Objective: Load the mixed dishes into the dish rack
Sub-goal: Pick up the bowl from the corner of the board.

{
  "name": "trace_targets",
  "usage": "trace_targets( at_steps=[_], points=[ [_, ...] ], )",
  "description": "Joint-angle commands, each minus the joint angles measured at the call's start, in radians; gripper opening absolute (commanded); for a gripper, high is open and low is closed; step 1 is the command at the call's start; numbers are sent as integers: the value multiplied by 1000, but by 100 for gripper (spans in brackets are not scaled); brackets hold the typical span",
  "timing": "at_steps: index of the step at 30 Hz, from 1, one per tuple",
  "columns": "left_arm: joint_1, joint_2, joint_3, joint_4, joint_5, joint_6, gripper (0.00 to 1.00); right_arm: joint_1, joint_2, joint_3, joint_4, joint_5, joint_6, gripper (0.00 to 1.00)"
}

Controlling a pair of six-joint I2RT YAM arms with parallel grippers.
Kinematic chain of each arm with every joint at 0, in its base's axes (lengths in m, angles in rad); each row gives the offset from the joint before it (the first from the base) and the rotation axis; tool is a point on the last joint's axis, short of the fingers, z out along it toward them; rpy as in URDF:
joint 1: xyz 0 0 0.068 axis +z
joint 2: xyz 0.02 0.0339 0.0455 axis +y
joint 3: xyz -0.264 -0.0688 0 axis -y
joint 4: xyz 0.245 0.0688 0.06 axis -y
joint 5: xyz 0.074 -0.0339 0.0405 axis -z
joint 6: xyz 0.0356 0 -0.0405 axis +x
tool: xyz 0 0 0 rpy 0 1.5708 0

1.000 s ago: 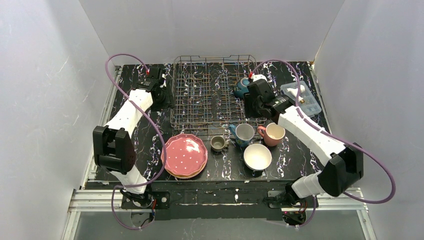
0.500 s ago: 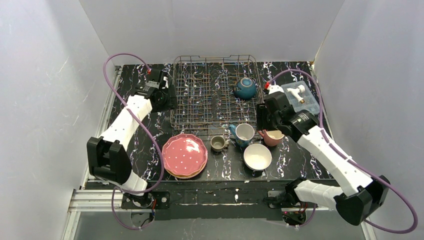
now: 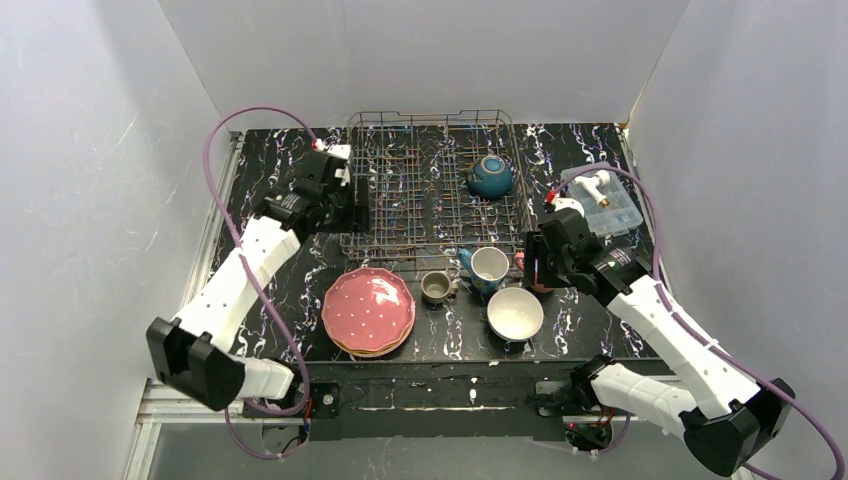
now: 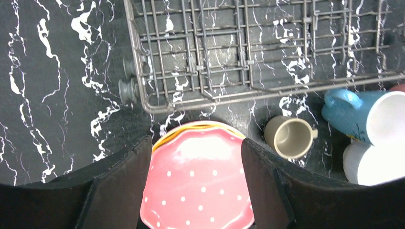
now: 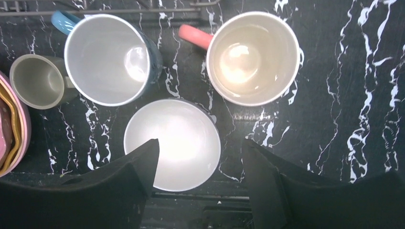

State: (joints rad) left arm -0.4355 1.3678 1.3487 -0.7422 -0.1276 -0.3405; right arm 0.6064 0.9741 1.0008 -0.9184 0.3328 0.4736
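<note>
The large grey wire dish rack holds only a round teal bowl, at its far right. Just in front of it on the black marbled table sit a stack of scalloped dotted plates with pink on top, a white bowl, a blue mug, a pink mug and a grey-olive mug. Both grippers are spread and empty: the left gripper above the rack's left edge, the right gripper above the pink mug. The step looks like reaching for the next pick; each must descend and pinch a rim.

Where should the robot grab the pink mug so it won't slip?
Probably the rim, coming from straight above. The pink mug stands upright with its mouth open, so its wall can be pinched from inside and outside. Take the rim on the side away from its handle and the blue mug, where nothing crowds it.
</note>
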Motion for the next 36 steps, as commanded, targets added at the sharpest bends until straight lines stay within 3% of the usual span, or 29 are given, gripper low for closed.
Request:
trace_targets(
  at_steps=[1,20,36],
  points=[
    [-3,-116,-65,-56,74,9,67,-1,-17,-21,-46,-14,55,73],
    [-73,-410,-381,-88,334,-25,67,-2,-78,-190,-61,-62,149,72],
    [-160,-485,-477,-56,366,-42,66,-2,-85,-317,21,-77,238,67]
  ],
)
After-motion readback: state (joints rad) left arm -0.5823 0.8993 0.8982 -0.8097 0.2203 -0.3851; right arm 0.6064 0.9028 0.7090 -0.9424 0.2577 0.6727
